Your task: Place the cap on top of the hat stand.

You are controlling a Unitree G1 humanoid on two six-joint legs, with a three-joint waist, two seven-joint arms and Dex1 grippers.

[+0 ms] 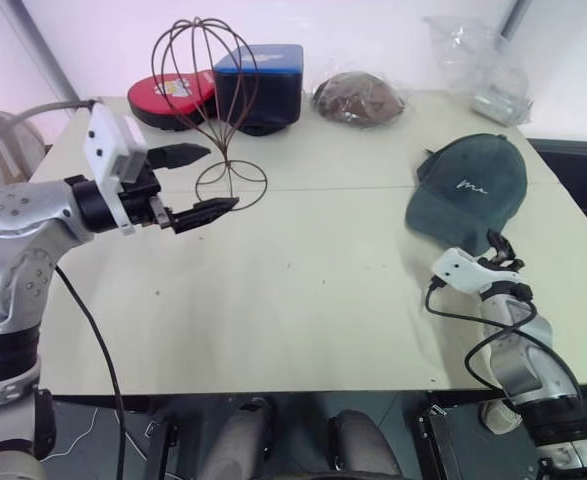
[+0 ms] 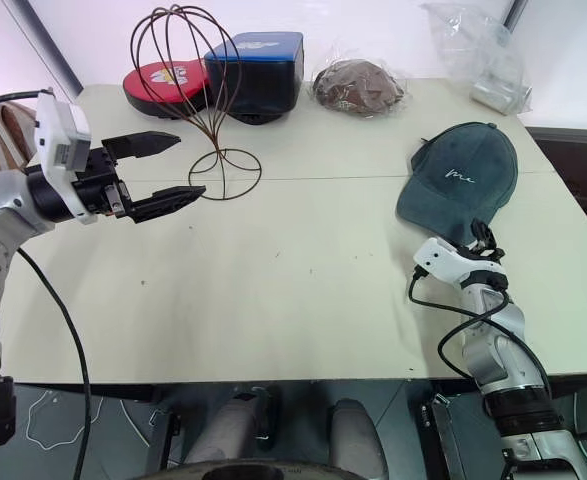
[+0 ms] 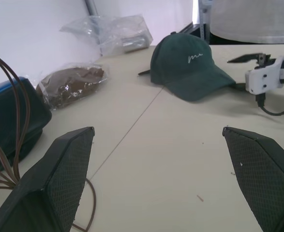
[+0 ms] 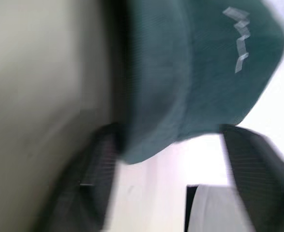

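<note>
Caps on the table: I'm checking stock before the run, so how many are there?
1: the green cap lies at the table's right side, by the right pincer. The wrapped brown bundle at the back might hold another; I can't tell.

Work surface: pale cream table (image 1: 303,290), matte, with a thin seam running across it from side to side. A few small dark specks mark the near half. Lighting is bright and even, shadows soft.

Behind the table: white wall (image 2: 373,20), with a dark slanted post at the left (image 2: 43,45) and another at the upper right corner.

Below the near table edge: dark grey floor (image 2: 83,420). Loose cables lie on it at the left.

Dark surface beyond the table's right edge (image 1: 583,185).
</note>
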